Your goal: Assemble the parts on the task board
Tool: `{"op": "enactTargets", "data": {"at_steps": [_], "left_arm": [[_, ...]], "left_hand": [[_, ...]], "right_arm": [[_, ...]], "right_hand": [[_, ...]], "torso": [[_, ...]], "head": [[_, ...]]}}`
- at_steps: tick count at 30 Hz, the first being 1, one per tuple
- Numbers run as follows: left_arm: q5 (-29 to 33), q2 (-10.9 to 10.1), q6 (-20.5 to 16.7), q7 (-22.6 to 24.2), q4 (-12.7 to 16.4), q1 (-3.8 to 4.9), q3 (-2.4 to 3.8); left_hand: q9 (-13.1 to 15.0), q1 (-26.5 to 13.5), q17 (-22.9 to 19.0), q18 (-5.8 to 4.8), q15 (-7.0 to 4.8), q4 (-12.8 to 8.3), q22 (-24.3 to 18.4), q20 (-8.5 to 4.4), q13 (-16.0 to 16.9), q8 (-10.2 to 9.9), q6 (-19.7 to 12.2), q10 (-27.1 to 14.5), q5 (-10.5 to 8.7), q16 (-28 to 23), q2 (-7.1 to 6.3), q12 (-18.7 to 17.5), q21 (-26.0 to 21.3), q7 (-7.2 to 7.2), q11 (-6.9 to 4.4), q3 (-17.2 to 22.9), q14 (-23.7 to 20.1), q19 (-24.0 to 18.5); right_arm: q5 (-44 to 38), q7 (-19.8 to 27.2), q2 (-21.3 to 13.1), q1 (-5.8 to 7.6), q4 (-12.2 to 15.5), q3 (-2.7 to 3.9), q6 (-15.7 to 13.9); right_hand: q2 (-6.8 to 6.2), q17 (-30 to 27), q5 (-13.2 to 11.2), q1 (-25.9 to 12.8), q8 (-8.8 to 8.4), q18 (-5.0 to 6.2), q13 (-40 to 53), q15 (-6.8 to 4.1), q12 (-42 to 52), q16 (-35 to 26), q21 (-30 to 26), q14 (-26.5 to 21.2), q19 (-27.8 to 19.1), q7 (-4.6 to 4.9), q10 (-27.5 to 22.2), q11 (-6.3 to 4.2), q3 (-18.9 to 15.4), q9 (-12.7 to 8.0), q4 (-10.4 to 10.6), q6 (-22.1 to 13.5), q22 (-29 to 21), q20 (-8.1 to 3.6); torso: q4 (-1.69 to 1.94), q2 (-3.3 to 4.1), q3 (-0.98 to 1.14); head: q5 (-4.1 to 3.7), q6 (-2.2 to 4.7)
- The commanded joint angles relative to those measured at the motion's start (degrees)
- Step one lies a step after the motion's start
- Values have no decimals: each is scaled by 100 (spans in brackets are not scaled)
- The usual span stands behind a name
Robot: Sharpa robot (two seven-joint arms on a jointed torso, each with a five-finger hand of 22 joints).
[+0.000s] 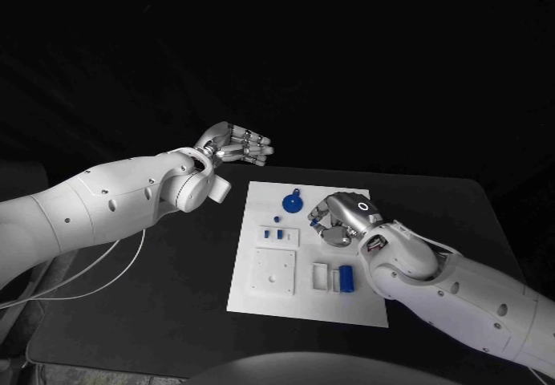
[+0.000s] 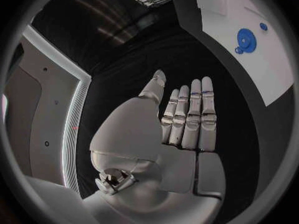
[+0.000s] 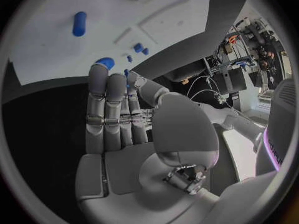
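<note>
The white task board (image 1: 269, 297) lies in the middle of the table. On it sit a round blue disc (image 1: 293, 204), a pair of small blue pieces (image 1: 272, 234) and a blue cylinder (image 1: 346, 277) in a slot. My right hand (image 1: 342, 216) hovers over the board's far right part, just beside the disc, its fingers curled around a small blue piece. In the right wrist view the disc (image 3: 106, 62) peeks from behind the fingertips, with the cylinder (image 3: 79, 23) beyond. My left hand (image 1: 237, 146) is raised off the board's far left corner, flat and empty (image 2: 187, 119).
The board also carries a square white plate (image 1: 275, 273) and a small white block (image 1: 321, 277). A white cable (image 1: 104, 273) trails over the black table on the left. The left wrist view shows the board's corner (image 2: 274, 79) and disc (image 2: 245, 39).
</note>
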Motion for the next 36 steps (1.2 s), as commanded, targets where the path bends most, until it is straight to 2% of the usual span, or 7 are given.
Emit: {"op": "enactTargets", "data": {"at_steps": [1, 3, 8, 14, 18, 28, 36], "left_arm": [[48, 41, 6, 42, 8, 9, 6], [51, 67, 2, 46, 5, 9, 6], [73, 145, -7, 59, -13, 8, 6], [82, 206, 9, 66, -23, 8, 7], [84, 227, 17, 66, -27, 8, 7], [86, 245, 39, 57, -37, 8, 7], [87, 237, 64, 46, -45, 8, 7]], "left_hand": [[-1, -23, -7, 37, -8, 24, -5, -15, 2, -26, -43, -31, -14, -22, 29, 13, 23, -6, 3, 4, -51, 33], [-1, -23, -7, 37, -8, 24, -5, -15, 2, -26, -43, -31, -14, -22, 29, 13, 23, -6, 3, 4, -51, 33], [-1, -20, -7, 37, -9, 32, -26, -17, 2, -27, -45, -27, -12, -22, 38, 13, 27, -5, 1, 7, -49, 38], [-1, -20, -7, 37, -9, 32, -26, -17, 2, -27, -45, -27, -12, -22, 38, 13, 27, -5, 1, 7, -49, 38], [-1, -20, -7, 37, -9, 32, -26, -17, 2, -27, -45, -27, -12, -22, 38, 13, 27, -5, 1, 7, -49, 38], [-1, -20, -7, 37, -9, 32, -26, -17, 2, -27, -45, -27, -12, -22, 38, 13, 27, -5, 1, 7, -49, 38], [-1, -29, -7, 35, -10, 29, -68, -17, 2, -27, -42, -21, -12, -22, 55, 13, 33, -7, -1, 0, -52, 44]], "right_arm": [[-129, 96, 105, -96, 16, -44, -122], [-172, 103, 193, -169, -2, -84, -154], [-263, 101, 397, -336, -77, -158, -181], [-331, 79, 588, -428, -230, -282, -141], [-386, 40, 694, -477, -347, -340, -134], [-408, -21, 842, -541, -597, -375, -10], [-476, -20, 893, -571, -722, -387, 59]], "right_hand": [[40, -2, 19, -25, 19, 110, 10, -27, 40, 0, -44, 3, 39, -1, 26, 4, 14, 9, 8, 31, 35, -28], [36, -2, 20, -24, 19, 114, 11, -28, 40, 0, -53, 4, 44, -1, 26, 4, 21, 9, 9, 31, 49, -27], [28, -3, 33, -20, 18, 120, 10, -33, 40, 2, -74, 6, 56, -1, 25, 5, 31, 9, 6, 28, 76, -29], [31, -6, 35, -21, 19, 120, 10, -38, 40, 1, -87, 2, 64, 0, 24, 6, 32, 10, 3, 27, 93, -34], [31, -5, 37, -22, 19, 120, 10, -38, 40, 2, -90, 5, 65, 0, 23, 6, 30, 10, 4, 27, 96, -34], [28, -16, 74, -34, 19, 122, 10, -46, 40, -5, -132, -1, 79, 0, 21, 7, 37, 9, -13, 24, 138, -44], [31, -20, 80, -31, 19, 121, 10, -47, 41, -4, -157, 2, 88, 0, 23, 7, 34, 9, -16, 27, 168, -44]], "torso": [[14, 0, -6], [14, 3, -2], [15, 6, -8], [4, 8, -2], [7, 8, 3], [1, 7, 1], [3, 9, 5]], "head": [[131, -38], [166, -59], [233, -78], [317, -116], [368, -137], [454, -213], [448, -223]]}}
